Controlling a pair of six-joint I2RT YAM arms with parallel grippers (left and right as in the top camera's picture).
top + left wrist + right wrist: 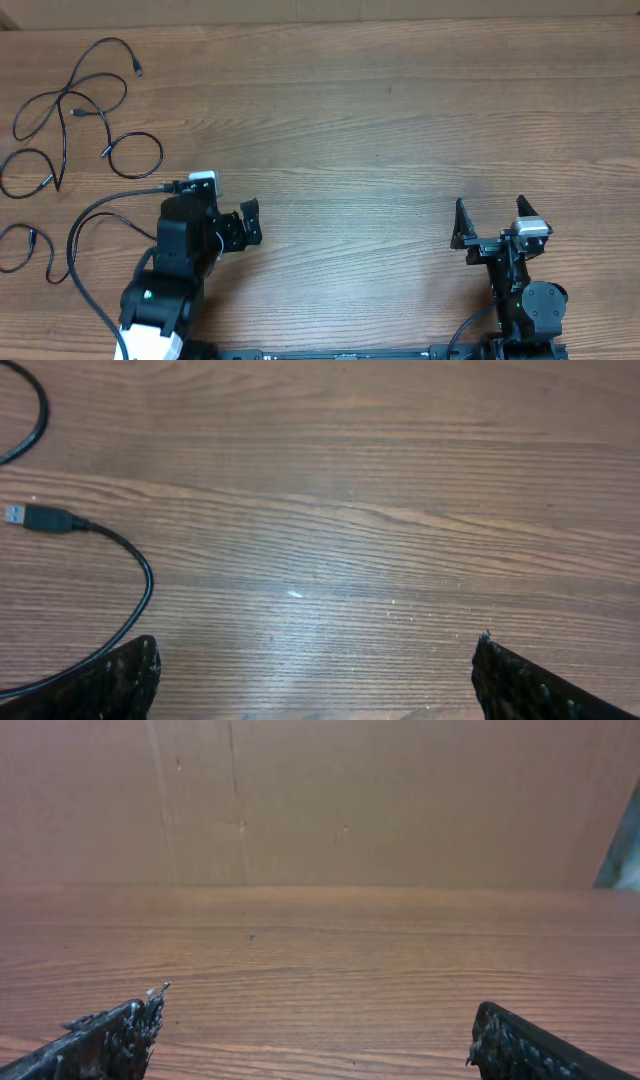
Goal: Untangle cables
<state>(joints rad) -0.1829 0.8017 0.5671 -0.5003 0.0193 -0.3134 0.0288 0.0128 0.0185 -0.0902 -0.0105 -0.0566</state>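
Loose black cables [61, 130] sprawl in curly loops at the far-left corner of the wooden table [380, 120], well apart from the right arm. The left gripper [247, 225], the nearer one, has its fingers spread and holds nothing. The right gripper [490, 218] is likewise spread, facing a cardboard wall [320, 800].

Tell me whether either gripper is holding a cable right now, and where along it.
Nothing is held. The left gripper and right gripper both have open, empty jaws; the thin glossy black cables lie loose on the wooden table.
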